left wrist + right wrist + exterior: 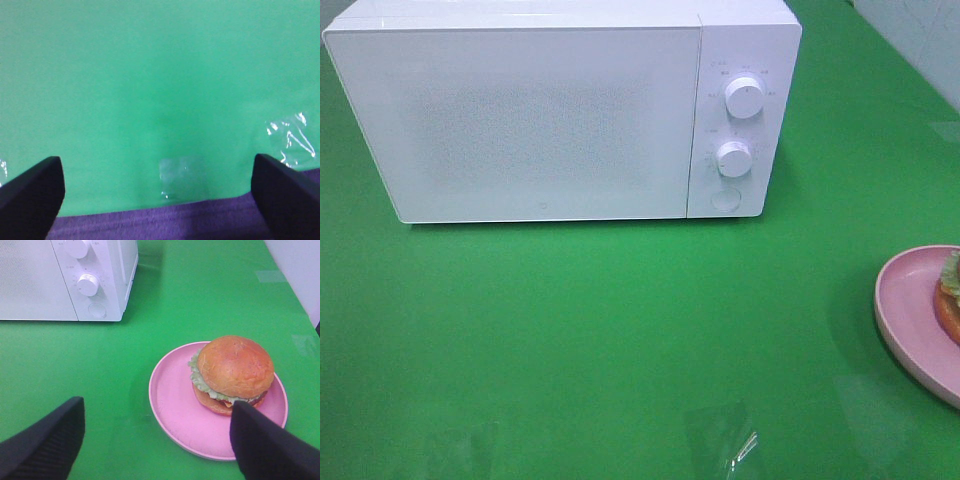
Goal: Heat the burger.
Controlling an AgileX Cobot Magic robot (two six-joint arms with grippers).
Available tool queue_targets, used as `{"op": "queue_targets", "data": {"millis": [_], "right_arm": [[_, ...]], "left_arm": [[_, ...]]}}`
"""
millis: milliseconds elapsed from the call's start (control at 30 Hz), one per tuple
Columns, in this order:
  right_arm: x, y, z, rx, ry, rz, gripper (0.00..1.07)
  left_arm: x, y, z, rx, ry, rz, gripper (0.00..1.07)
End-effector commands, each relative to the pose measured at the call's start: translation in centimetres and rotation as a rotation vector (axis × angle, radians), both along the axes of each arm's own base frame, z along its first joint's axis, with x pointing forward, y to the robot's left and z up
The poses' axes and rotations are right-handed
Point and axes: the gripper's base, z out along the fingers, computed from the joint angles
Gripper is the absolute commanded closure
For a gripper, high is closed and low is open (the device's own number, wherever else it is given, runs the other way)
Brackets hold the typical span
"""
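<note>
The burger [235, 365], with a glossy brown bun, lettuce frill and cheese, sits on a pink plate [175, 405]. In the high view only a sliver of the burger [951, 292] shows at the right edge, on the plate [910, 310]. My right gripper [157, 410] hovers open just short of the plate, and one finger [265, 445] overlaps the plate's near side. Nothing is between its fingers. My left gripper [156, 165] is open over bare green cloth, far from the burger. The white microwave [550, 110] stands at the back with its door closed. Neither arm shows in the high view.
The microwave has two knobs [744, 97] and a round button [725, 198] on its right panel. Green cloth [620, 330] covers the table. Clear tape patches [735, 445] lie near the front edge. A purple strip [165, 222] runs below the cloth in the left wrist view.
</note>
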Motion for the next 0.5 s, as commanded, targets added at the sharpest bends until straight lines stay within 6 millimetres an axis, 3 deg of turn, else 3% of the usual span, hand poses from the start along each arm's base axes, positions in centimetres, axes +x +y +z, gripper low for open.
{"op": "queue_targets", "data": {"millis": [33, 133, 200, 500], "right_arm": [[-0.4, 0.0, 0.0, 0.005, -0.035, 0.0, 0.32], [-0.4, 0.0, 0.0, 0.005, -0.035, 0.0, 0.32], [-0.4, 0.0, 0.0, 0.005, -0.035, 0.0, 0.32], [-0.4, 0.0, 0.0, 0.005, -0.035, 0.0, 0.32]], "left_arm": [[-1.8, -0.1, 0.5, -0.046, -0.133, -0.004, 0.13], [-2.8, -0.1, 0.7, -0.067, -0.196, -0.01, 0.13], [-4.7, 0.1, 0.8, -0.081, -0.313, -0.014, 0.13], [-6.0, 0.1, 0.8, -0.083, -0.4, 0.032, 0.13]]}}
